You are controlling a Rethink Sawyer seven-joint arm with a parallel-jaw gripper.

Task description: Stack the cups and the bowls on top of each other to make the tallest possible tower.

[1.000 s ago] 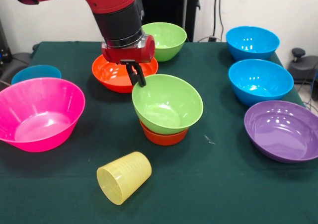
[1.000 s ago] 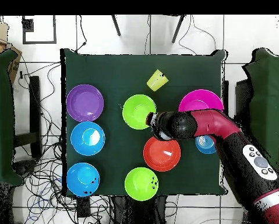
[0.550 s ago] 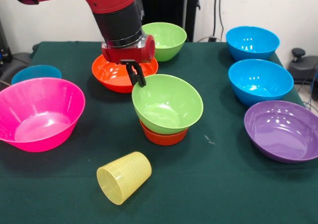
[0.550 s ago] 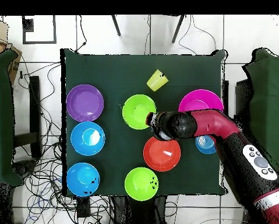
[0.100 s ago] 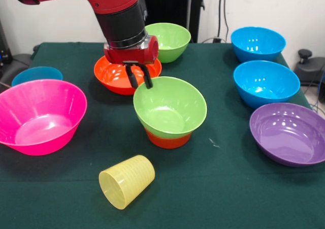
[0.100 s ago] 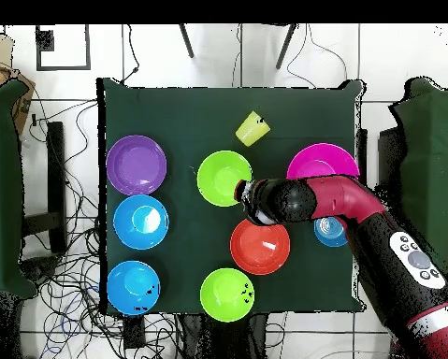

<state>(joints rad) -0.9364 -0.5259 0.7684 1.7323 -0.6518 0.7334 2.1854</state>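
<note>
fingers (image 5: 134,79): spread a bit, straddling the back rim, not clamping anything
gripper (image 5: 139,78): right over that rim
lime green bowl (image 5: 169,107): nested on the small orange bowl (image 5: 166,139), mid-table
cup (image 5: 126,181): tipped on its side, near edge

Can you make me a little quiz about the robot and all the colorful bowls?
1. True or false: the yellow cup is standing upright.
2. What color is the small bowl under the lime green bowl in the middle of the table?
3. Where is the gripper? A) inside the pink bowl B) at the far rim of the middle lime green bowl C) over the purple bowl

Key:
1. False. It lies on its side, mouth toward the camera.
2. Orange.
3. B. Its jaws are spread apart at that rim.
</note>
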